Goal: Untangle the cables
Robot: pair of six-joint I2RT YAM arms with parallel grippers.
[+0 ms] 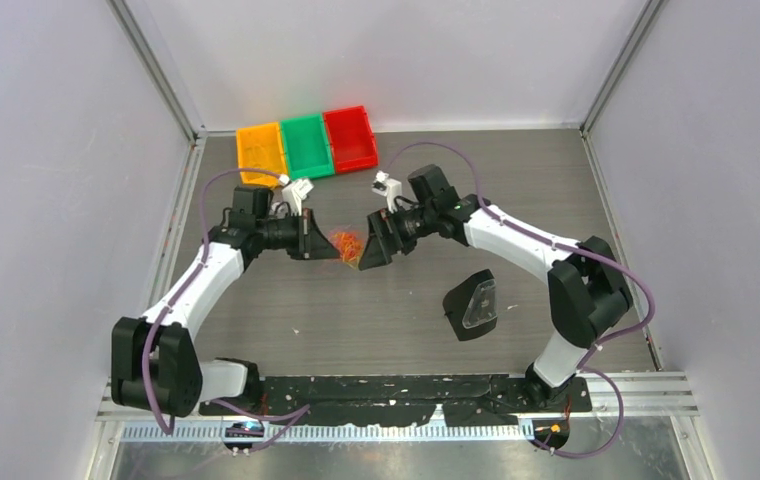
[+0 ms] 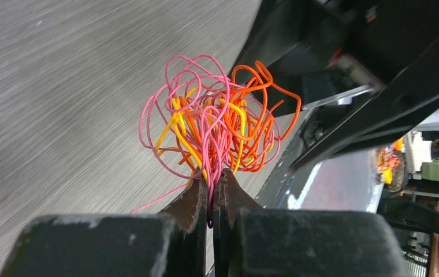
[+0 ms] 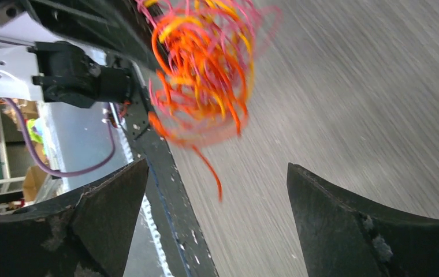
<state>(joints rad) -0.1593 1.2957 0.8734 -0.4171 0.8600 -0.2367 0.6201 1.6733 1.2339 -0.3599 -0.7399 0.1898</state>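
A tangled ball of thin pink, orange and yellow cables (image 1: 349, 243) hangs above the table between the two arms. My left gripper (image 1: 331, 247) is shut on strands of it; in the left wrist view the pink strands (image 2: 211, 173) run down between the closed fingertips (image 2: 197, 193), with the ball (image 2: 214, 124) just beyond them. My right gripper (image 1: 368, 255) is open and empty, close to the ball on its right. In the right wrist view the blurred ball (image 3: 203, 69) hangs ahead of the wide-open fingers (image 3: 113, 196), and a loose orange end (image 3: 211, 173) dangles between them.
Three small bins stand at the back of the table: orange (image 1: 261, 150), green (image 1: 306, 145), red (image 1: 350, 138). A black object with a clear plastic face (image 1: 473, 303) lies right of centre. A black mounting rail (image 1: 396, 390) runs along the near edge.
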